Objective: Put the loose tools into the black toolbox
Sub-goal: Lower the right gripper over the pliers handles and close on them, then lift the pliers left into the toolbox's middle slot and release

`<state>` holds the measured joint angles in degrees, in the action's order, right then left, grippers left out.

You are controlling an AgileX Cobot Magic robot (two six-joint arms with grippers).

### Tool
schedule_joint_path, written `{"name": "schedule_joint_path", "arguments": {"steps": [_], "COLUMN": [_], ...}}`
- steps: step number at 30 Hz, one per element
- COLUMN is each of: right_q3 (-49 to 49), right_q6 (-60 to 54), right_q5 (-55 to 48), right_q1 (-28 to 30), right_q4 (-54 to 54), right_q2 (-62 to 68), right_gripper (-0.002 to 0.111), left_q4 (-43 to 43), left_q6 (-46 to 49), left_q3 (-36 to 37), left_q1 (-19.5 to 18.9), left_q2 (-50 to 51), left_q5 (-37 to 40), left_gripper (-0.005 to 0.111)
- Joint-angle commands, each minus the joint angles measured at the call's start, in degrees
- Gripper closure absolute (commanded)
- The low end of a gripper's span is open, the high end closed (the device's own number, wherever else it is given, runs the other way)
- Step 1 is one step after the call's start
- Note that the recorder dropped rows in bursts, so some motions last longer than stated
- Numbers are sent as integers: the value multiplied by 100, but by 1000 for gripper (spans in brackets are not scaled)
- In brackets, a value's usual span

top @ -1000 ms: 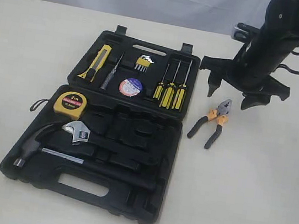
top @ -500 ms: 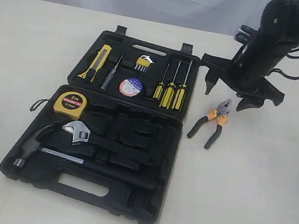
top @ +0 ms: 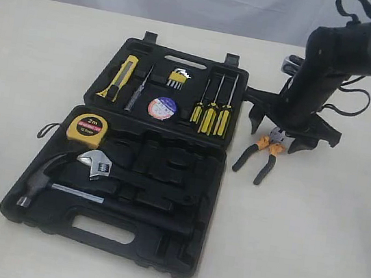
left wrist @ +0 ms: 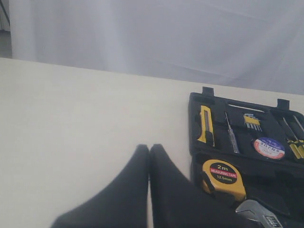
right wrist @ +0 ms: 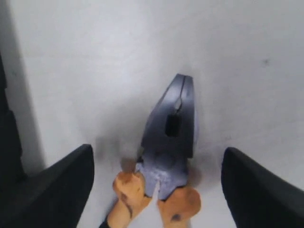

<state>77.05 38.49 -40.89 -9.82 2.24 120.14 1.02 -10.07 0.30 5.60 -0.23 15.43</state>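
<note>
In the exterior view, the black toolbox (top: 215, 185) is seen lying open on the pale table (top: 321, 255). In its far half the utility knife (top: 119, 76), a set of hex keys (top: 177, 78), the tape roll (top: 162, 108) and three yellow-handled screwdrivers (top: 211, 111) are seated. In the near half the tape measure (top: 88, 128), a silver wrench (top: 96, 162) and a hammer (top: 48, 178) are held. The pliers (top: 262, 153) are left out on the table, just beside the right edge of the case, handles spread. The right gripper (top: 278, 135) is lowered over the pliers' head, and part of that head is hidden by the arm.

In the left wrist view, the left gripper (left wrist: 148, 148) is shown with its two dark fingers pressed together and nothing between them. It is held above bare table, beside the toolbox corner where the tape measure (left wrist: 222, 176) sits. The knife (left wrist: 206, 124) and tape roll (left wrist: 269, 147) are seen further back in the case.

In the right wrist view, the right gripper (right wrist: 157, 151) is shown spread wide, one finger on either side of the pliers' (right wrist: 168, 137) grey head. The pliers are touched by neither finger; nothing is gripped, and the tool is flat on the table.
</note>
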Motion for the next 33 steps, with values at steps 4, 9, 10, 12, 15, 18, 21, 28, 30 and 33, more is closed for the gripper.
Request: {"name": "schedule_joint_path", "arguments": {"steps": [4,9,10,12,15,18,21,28,30,33], "right_q3": [16,16,16,16,16,16,16,16,16,16], "right_q6": [362,362,362,362,362,362,221,-731,-1129,-1811], "right_q5": [36,150,150,140,140,115,29,-11,-65,-145], "right_q1": [24,24,24,24,24,24,24,24,24,24], "right_q4": [578,578,578,578,578,567,567,567,567,567], "right_q2": [12,133,186,302,421,421,360,205,138,53], "right_gripper": [37,37,37,38,54,88,108,108,108,109], "left_q4": [-18,19,19,19,19,19,19,19,19,19], "left_q6": [2,2,2,2,2,2,2,2,2,2], "left_q3": [-30,-30,-30,-30,-30,-30,-30,-30,-30,-30], "left_q1": [33,33,33,33,33,33,33,33,33,33], "left_q2": [23,23,23,23,23,23,23,23,23,23], "left_q5": [6,6,6,6,6,6,6,6,6,6], "left_gripper": [107,107,107,107,107,107,107,107,107,107]}}
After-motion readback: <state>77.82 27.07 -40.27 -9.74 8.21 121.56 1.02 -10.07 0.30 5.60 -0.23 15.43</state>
